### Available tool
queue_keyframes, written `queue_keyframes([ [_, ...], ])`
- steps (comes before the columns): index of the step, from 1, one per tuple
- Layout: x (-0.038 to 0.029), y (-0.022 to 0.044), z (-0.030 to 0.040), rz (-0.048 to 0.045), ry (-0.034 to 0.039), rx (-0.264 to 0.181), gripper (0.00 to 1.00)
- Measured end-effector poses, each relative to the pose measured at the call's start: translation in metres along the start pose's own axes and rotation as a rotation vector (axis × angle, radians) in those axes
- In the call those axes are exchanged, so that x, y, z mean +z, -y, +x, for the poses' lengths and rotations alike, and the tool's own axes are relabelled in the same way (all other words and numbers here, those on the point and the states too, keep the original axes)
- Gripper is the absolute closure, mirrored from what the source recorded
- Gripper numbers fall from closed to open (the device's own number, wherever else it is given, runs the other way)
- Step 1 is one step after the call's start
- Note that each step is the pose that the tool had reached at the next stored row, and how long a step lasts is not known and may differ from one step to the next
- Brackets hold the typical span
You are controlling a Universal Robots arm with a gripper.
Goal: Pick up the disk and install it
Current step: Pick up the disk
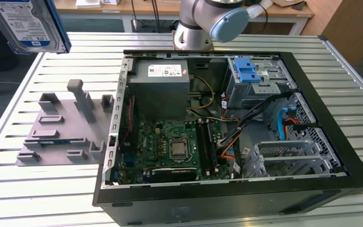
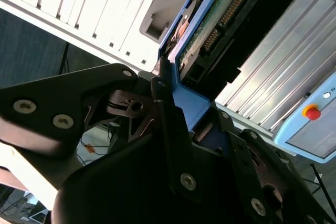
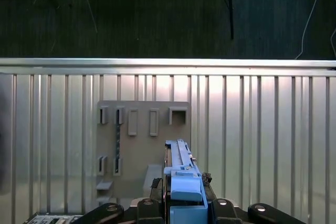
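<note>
One disk (image 1: 28,23), silver with a white-and-blue label and blue rails, green board on the back, gripped tight in the jaws, up above the grey fixture (image 1: 55,137) on the bench (image 1: 351,106).

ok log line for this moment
gripper: shut on disk | disk: aloft over grey fixture | computer case: open, disk not yet installed

No wording can be read anywhere. The disk (image 1: 30,23) bears a white-and-blue label (image 1: 24,20) with barcodes and fine print, all illegible. The grey power supply (image 1: 162,92) carries a small white label (image 1: 166,71), and its print is likewise too small to read.
</note>
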State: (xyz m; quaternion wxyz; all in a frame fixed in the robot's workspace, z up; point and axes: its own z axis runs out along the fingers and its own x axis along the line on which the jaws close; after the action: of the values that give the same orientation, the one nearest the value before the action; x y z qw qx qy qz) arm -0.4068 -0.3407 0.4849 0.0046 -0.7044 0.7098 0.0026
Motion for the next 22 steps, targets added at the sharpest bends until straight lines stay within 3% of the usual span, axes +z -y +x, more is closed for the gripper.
queue_keyframes([
  [22,0.0,0.0029,0.0024,-0.0001,-0.0002,0.0,0.63],
])
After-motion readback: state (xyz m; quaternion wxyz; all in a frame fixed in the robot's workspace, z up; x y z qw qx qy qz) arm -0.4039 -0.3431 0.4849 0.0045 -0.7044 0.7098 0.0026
